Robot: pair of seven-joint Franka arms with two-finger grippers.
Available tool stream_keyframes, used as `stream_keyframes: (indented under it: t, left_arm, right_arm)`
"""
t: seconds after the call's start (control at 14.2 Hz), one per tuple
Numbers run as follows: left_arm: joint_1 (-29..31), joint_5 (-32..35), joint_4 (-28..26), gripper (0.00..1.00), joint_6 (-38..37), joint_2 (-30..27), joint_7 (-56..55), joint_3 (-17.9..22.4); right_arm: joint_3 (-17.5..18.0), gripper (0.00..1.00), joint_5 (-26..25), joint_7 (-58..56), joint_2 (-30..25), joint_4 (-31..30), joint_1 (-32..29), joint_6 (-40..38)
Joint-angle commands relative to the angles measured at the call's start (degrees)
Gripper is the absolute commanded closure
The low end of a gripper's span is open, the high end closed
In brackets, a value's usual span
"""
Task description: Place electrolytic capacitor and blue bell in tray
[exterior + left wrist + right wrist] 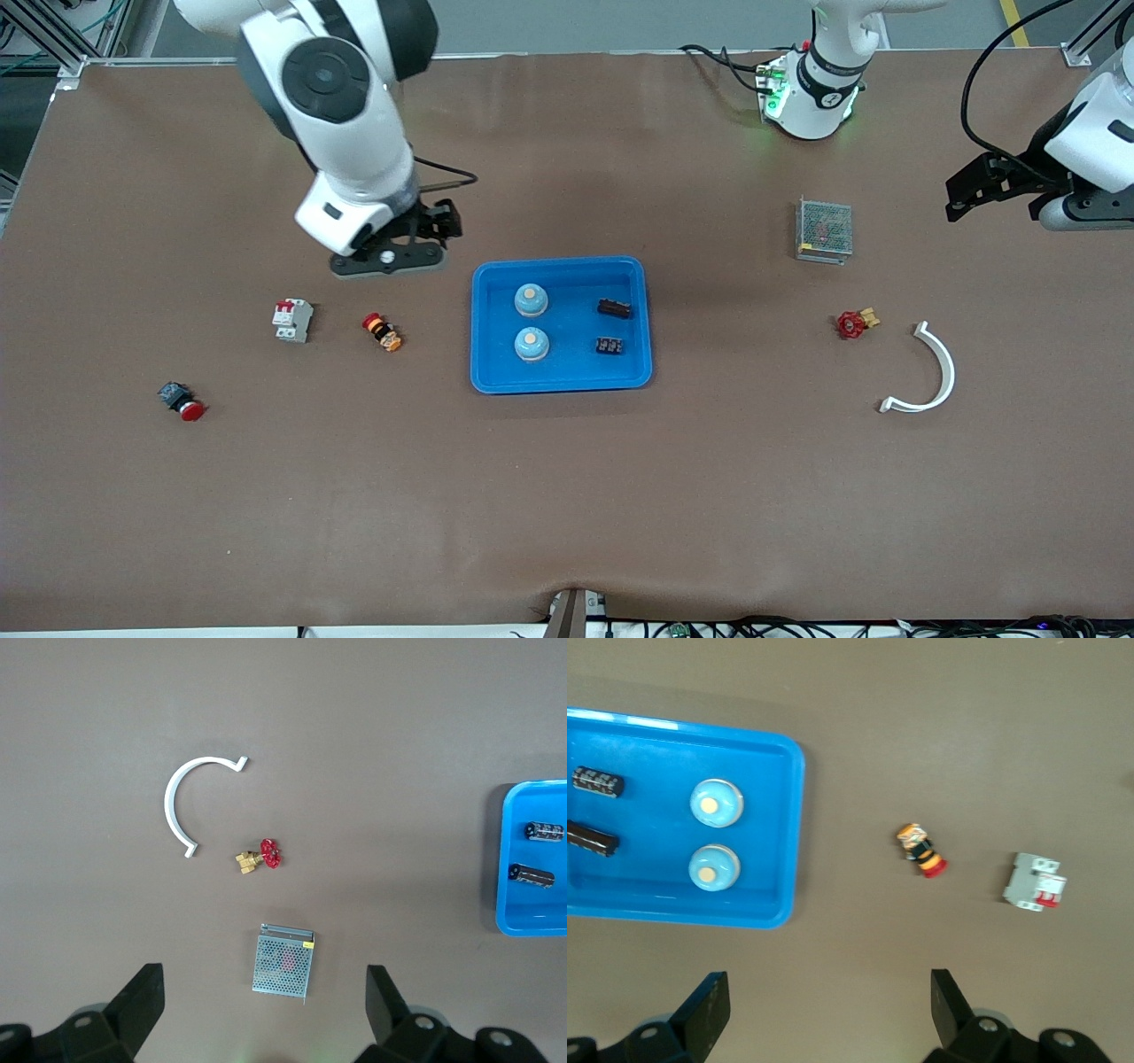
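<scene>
Tray [561,384]: bright blue, in the middle of the front view on the brown worktop [567,496].
Electrolytic capacitor [614,308]: lies in the tray, in its half toward the left arm's end, higher in the frame than the second capacitor.
Blue bells: two in the tray, upright, one [531,301] above the other [531,344] in the frame.
Right tool [390,257]: fingers apart and empty, over bare worktop just off the tray's upper corner toward the right arm's end.
Left tool [966,190]: fingers apart and empty, in the upper part of the frame at the left arm's end, well apart from the tray.
Toward the right arm's end: white breaker [292,320], orange-and-red button [382,331], red-capped switch [182,400] lowest in the frame.
Toward the left arm's end: mesh-covered box [824,230], red valve [854,323], white curved bracket [930,372].
</scene>
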Motion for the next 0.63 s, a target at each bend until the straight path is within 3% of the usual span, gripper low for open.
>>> stream_keyframes:
  t: [0.0, 0.56]
  left_arm:
    - [-0.11, 1.01, 0.24, 0.00, 0.26, -0.41, -0.82, 0.00]
    - [-0.10, 1.18, 3.75, 0.00, -0.18, 1.44, -0.39, 0.00]
  right_arm:
    - [0.38, 0.00, 1.55, -5.40, -4.00, -1.82, -4.24, -1.79]
    - [0.03, 0.00, 1.73, -10.07, -7.26, -1.47, -13.91, -3.20]
